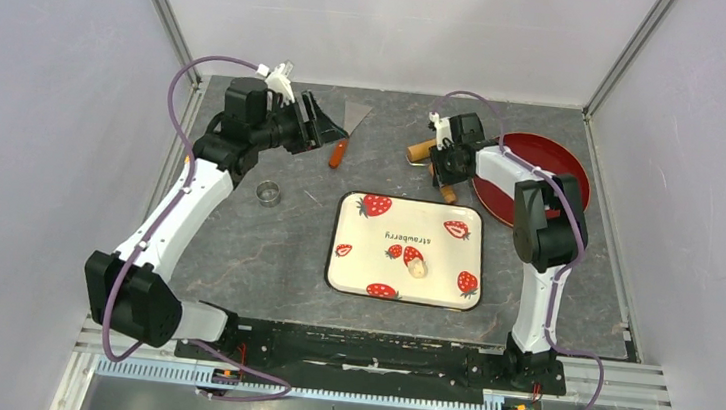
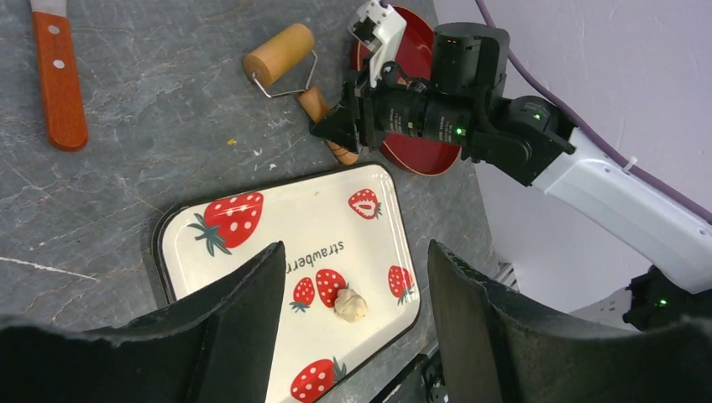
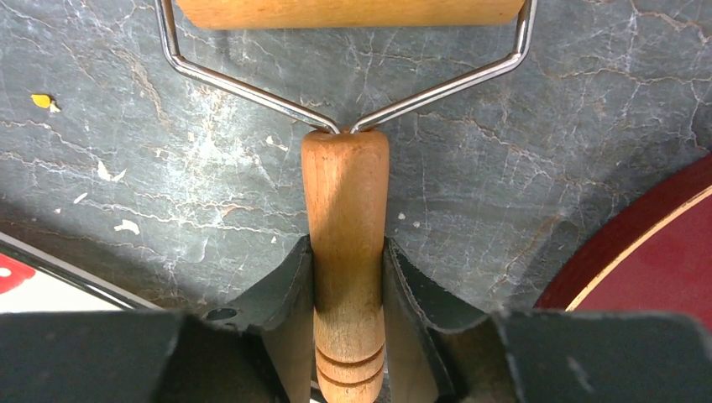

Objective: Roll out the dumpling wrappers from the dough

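Note:
The dough, a small pale lump, lies on the strawberry-print tray right of its middle; in the left wrist view the dough shows between my fingers, far below. No dumpling wrappers are in view. The wooden roller lies on the table behind the tray. My right gripper is shut on the roller's handle, both pads pressed against its sides, with the roller cylinder ahead. My left gripper hangs open and empty at the back left, above the table.
A dark red plate sits at the back right, close to my right wrist. A scraper with an orange handle lies under my left gripper. A small metal ring cutter stands left of the tray.

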Controlling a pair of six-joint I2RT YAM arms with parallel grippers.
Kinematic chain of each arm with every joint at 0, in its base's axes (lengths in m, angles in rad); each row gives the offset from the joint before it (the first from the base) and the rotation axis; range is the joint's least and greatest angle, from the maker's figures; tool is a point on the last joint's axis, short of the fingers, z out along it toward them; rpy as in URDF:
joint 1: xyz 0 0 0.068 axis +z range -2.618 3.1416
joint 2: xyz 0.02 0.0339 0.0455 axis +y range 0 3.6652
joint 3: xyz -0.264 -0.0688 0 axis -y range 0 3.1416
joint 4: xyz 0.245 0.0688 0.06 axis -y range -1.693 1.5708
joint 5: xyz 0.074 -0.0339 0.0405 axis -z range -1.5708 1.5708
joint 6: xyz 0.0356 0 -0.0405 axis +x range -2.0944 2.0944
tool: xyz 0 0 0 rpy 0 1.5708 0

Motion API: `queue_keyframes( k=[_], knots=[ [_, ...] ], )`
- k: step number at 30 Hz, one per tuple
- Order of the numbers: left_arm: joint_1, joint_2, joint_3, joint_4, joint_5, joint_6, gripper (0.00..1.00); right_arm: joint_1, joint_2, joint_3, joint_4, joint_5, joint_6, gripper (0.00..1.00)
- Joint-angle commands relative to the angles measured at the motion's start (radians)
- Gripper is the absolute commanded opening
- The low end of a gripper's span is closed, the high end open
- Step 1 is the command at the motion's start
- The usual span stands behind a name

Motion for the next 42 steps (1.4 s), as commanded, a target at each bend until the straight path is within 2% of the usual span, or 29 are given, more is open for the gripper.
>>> queue_keyframes(
  k=[1,9,20,29,33,42],
  knots=[
    [0.0,0.032,0.085,-0.061,0.052,0.032,0.68,0.001,-0.055,0.068,-0.056,-0.009,0.03,0.0],
    [-0.008,0.086,0.128,-0.089,0.11,0.054,0.72,0.001,-0.168,0.1,-0.115,-0.022,0.055,0.0],
    [-0.124,0.178,0.249,-0.256,0.048,0.212,0.76,0.014,-0.322,0.027,-0.175,-0.137,0.074,0.0],
    [-0.286,0.192,0.219,-0.304,-0.092,0.53,0.78,0.083,-0.411,-0.08,-0.211,-0.198,0.076,0.0],
    [-0.319,0.189,0.194,-0.292,-0.104,0.643,0.78,0.119,-0.465,-0.149,-0.209,-0.219,0.074,0.0],
    [-0.364,0.098,0.049,-0.121,-0.049,0.84,0.75,0.191,-0.577,-0.279,-0.173,-0.255,0.107,0.0]
  ],
)
